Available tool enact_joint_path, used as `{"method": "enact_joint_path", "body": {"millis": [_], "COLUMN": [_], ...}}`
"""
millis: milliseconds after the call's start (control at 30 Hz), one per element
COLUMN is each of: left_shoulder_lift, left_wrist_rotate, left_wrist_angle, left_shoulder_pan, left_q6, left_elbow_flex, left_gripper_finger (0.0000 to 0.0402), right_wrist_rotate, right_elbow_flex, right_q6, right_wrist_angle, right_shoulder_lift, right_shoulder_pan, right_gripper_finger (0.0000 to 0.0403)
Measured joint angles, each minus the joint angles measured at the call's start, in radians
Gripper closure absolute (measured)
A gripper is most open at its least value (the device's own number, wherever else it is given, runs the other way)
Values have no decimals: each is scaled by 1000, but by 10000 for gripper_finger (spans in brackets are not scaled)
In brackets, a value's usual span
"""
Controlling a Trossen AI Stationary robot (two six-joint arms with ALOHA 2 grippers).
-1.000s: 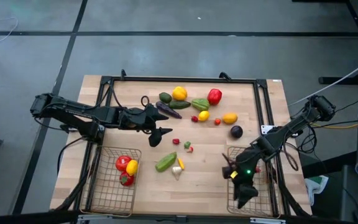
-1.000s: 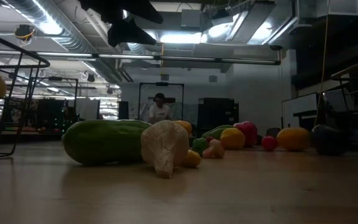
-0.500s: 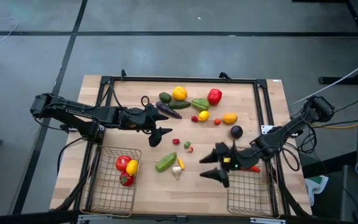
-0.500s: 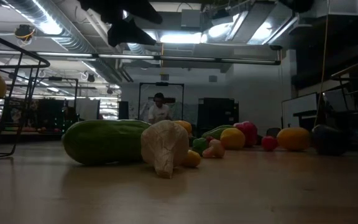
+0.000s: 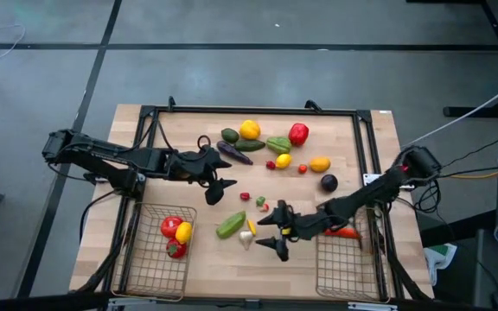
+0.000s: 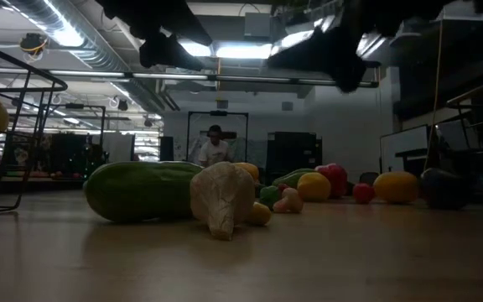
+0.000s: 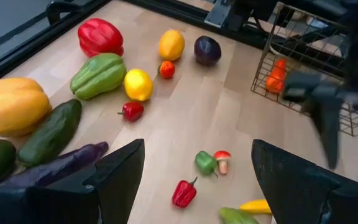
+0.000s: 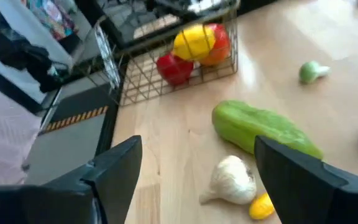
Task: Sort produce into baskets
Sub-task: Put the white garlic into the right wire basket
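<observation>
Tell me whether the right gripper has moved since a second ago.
Yes. The right gripper, jaws open, has swung from over the right basket leftward across the table toward the garlic and green cucumber.

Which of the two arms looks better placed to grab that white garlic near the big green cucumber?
The right, probably. Its claw hangs open right beside the garlic and cucumber, both filling its wrist view. The left claw, also open, waits farther back toward the produce pile.

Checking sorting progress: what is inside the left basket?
The left basket holds three pieces: two red ones and a yellow one. The rest looks bare; what they are exactly is unclear.
</observation>
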Motion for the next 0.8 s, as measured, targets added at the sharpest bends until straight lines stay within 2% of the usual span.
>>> {"method": "enact_joint_path", "body": {"millis": [100, 233, 367, 567, 800], "left_shoulder_lift": [0, 0, 0, 0, 0], "left_wrist_rotate": [0, 0, 0, 0, 0], "left_wrist_angle": [1, 2, 2, 1, 1], "left_shoulder_pan": [0, 0, 0, 0, 0], "left_q6": [0, 0, 0, 0, 0], "left_elbow_flex": [0, 0, 0, 0, 0], "left_gripper_finger": [109, 109, 109, 109, 109], "right_wrist_rotate": [-48, -75, -76, -40, -42], "right_elbow_flex": [2, 72, 204, 409, 500], "right_q6": [-3, -51, -171, -178, -124], "right_wrist_angle": [65, 22, -135, -467, -557], "right_shoulder_lift": [55, 119, 194, 304, 388], "right_shoulder_pan": [-17, -19, -17, -36, -58], "right_gripper_finger": [95, 95, 95, 95, 95]}}
